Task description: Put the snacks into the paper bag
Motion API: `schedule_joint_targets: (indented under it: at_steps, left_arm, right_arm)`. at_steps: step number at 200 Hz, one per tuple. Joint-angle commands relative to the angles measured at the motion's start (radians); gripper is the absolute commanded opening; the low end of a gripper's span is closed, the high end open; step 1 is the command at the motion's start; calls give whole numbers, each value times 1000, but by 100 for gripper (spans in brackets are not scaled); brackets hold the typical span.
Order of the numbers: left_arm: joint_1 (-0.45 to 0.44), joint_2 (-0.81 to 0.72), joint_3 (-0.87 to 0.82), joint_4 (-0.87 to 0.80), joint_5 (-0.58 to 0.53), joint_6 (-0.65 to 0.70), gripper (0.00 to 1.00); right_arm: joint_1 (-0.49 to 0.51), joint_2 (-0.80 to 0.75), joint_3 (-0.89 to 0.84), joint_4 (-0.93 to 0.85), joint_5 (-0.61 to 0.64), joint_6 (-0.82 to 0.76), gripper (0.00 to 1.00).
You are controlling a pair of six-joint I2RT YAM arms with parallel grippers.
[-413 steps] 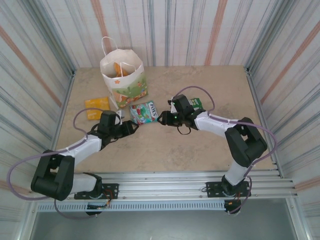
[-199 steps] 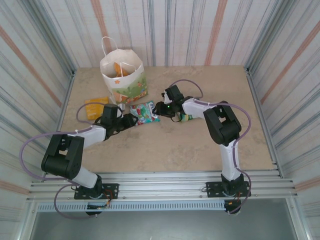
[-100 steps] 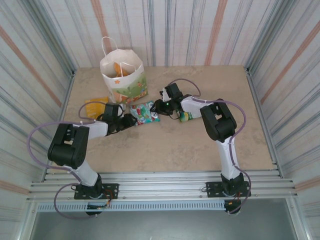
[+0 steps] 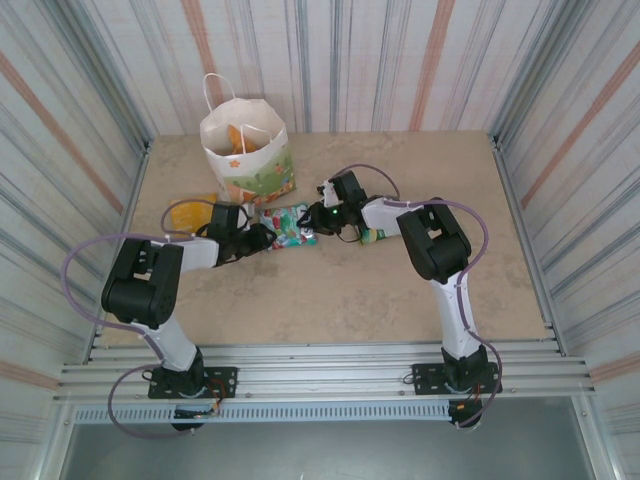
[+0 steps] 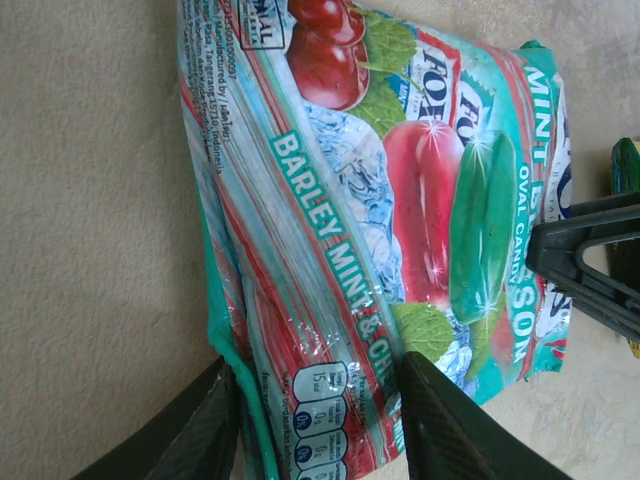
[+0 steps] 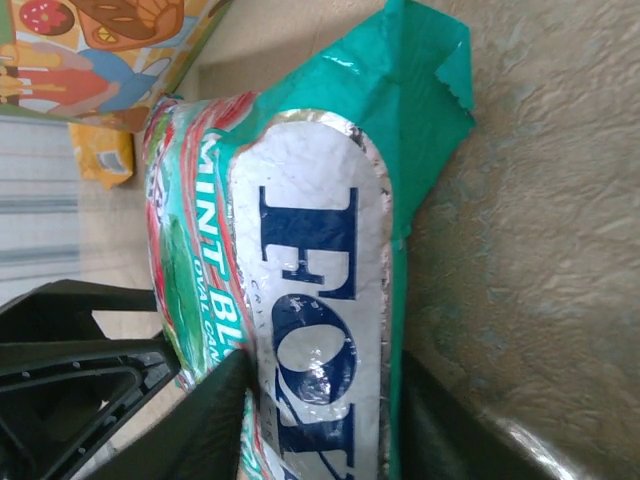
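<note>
Left pincer (image 5: 315, 385) and right pincer (image 6: 325, 395) straddle crinkly, glossy mint packet (image 5: 400, 200) ends; cannot tell if clamped.

White paper bag (image 4: 245, 150) upright at the far left of the tan surface (image 4: 400, 290), mouth open, orange packets (image 4: 238, 137) visible inside. Just in front of it, lying flat: 1 green-and-white packet (image 4: 288, 224). Flanked by 2 arms bent low over the surface, left claw (image 4: 258, 238) at its left end, right claw (image 4: 318, 218) at its right end. Behind the left arm, near the bag: 1 yellow-orange packet (image 4: 185, 215), partly hidden. Under the right arm: 1 small green item (image 4: 372, 236), too covered to identify.
</note>
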Motion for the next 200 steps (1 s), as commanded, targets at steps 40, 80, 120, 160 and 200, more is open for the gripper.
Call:
schedule_joint_targets:
  at_steps: [40, 80, 120, 160, 200]
  left_arm:
    - [-12, -46, 4, -36, 25, 21, 49]
    - [-11, -194, -51, -12, 89, 20, 55]
    - [-14, -373, -84, -28, 148, 106, 58]
    - [-14, -504, -106, -36, 198, 155, 65]
    - [-15, -519, -188, 167, 271, 50, 68]
  right_arm:
    - [7, -92, -83, 48, -10, 5, 16]
    - [-1, -228, -200, 120, -12, -43, 9]
    - [-2, -384, -303, 123, -10, -172, 6]
    - [-25, -522, -364, 135, -61, -188, 0]
    - [-50, -651, -435, 226, -126, -144, 0]
